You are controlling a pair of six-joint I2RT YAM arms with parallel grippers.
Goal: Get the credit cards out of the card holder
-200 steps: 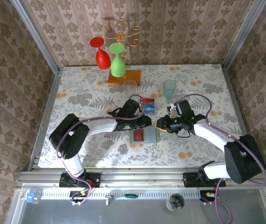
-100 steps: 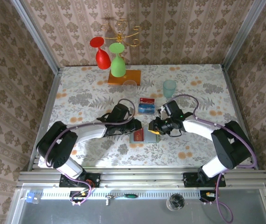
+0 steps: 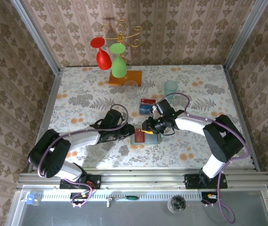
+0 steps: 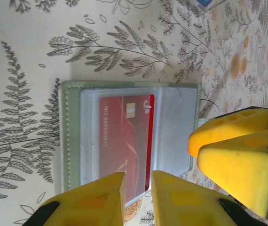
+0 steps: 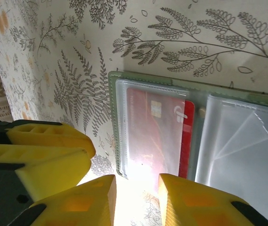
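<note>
The card holder [image 3: 152, 138] lies open and flat on the table, pale green with clear sleeves [image 4: 70, 136] [image 5: 113, 123]. A red credit card [image 4: 124, 141] [image 5: 157, 132] sits in its left sleeve, one long edge poking out toward the fold. The right sleeve [image 5: 240, 141] looks empty. My left gripper [image 3: 131, 133] [image 4: 138, 190] hovers at the holder's left edge, open by a narrow gap with nothing in it. My right gripper [image 3: 148, 127] [image 5: 137, 195] hangs over the holder's far side, open and empty. A red card [image 3: 148, 101] and a blue card [image 3: 145, 109] lie on the table behind.
A pale teal cup [image 3: 170, 88] stands at the back right. A wooden stand [image 3: 124, 77] holds a red glass [image 3: 101, 54] and a green glass [image 3: 119, 63], with a clear glass [image 3: 131, 86] beside it. The two grippers' yellow fingers are close together.
Both grippers have shifted left: the left one back off the holder to its left edge, the right one from the holder's right side to over it. The holder stayed put.
</note>
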